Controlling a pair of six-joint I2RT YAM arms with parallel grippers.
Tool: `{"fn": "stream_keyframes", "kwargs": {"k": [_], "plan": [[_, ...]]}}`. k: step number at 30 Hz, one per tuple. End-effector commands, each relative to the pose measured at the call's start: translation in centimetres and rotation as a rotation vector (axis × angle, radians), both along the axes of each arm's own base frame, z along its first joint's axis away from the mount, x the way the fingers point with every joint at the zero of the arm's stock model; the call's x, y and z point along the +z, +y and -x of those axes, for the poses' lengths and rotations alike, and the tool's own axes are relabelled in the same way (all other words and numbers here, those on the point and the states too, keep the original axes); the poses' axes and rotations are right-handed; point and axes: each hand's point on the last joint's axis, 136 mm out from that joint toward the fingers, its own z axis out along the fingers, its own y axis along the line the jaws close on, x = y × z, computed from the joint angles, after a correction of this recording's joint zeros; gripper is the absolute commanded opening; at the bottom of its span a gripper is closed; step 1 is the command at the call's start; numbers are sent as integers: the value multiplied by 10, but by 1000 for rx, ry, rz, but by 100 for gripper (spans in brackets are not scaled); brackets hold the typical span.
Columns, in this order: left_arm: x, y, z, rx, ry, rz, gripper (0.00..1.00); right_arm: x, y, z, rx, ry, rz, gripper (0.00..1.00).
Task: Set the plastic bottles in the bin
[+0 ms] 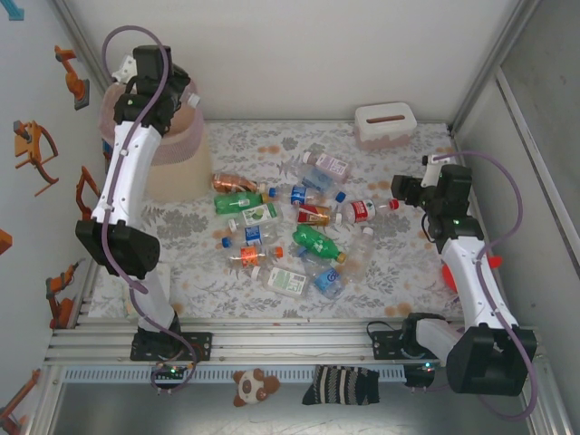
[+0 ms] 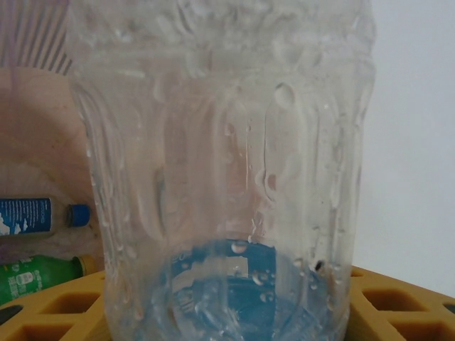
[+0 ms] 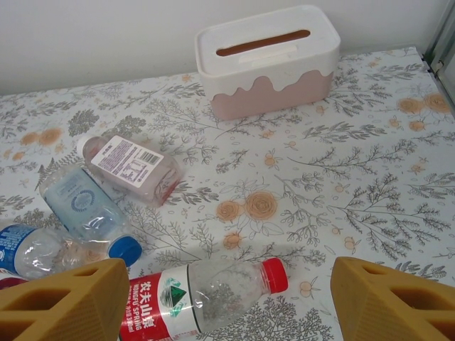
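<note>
My left gripper (image 1: pixel 172 93) hangs over the pale-pink bin (image 1: pixel 174 168) at the far left. Its yellow fingers (image 2: pixel 53 305) are shut on a clear, wet plastic bottle (image 2: pixel 220 142) that stands very close in the left wrist view. Behind it, inside the bin (image 2: pixel 35 135), lie a blue-labelled bottle (image 2: pixel 32 215) and a green one (image 2: pixel 35 277). Several plastic bottles (image 1: pixel 317 243) are scattered in the middle of the table. My right gripper (image 1: pixel 405 192) (image 3: pixel 227 302) hovers open well above the table, to the right of a red-labelled, red-capped bottle (image 3: pixel 206 295) (image 1: pixel 362 210), apart from it.
A small white-pink slotted box (image 1: pixel 385 124) (image 3: pixel 266 60) stands at the back right. A pink-tinted bottle (image 3: pixel 131 167) and blue-capped clear bottles (image 3: pixel 85 209) lie left of the right gripper. White walls close in the flowered table (image 1: pixel 399 272).
</note>
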Motion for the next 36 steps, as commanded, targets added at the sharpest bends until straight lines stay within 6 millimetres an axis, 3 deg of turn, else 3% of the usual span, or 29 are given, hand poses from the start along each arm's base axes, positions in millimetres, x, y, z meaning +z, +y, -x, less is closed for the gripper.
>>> {"fn": "stream_keyframes", "kwargs": {"k": [1, 10, 20, 30, 36], "plan": [[4, 15, 2, 126, -51, 115, 57, 13, 3, 3, 9, -30, 8, 74], [-37, 41, -17, 282, -26, 288, 58, 10, 1, 7, -1, -25, 17, 74], [-111, 61, -36, 355, 143, 378, 59, 9, 1, 7, 3, -18, 27, 74], [-175, 66, -48, 386, 275, 445, 63, 10, -1, 6, -3, -16, 34, 74], [-197, 63, -56, 388, 312, 485, 73, 8, -2, 7, -9, -12, 41, 74]]}}
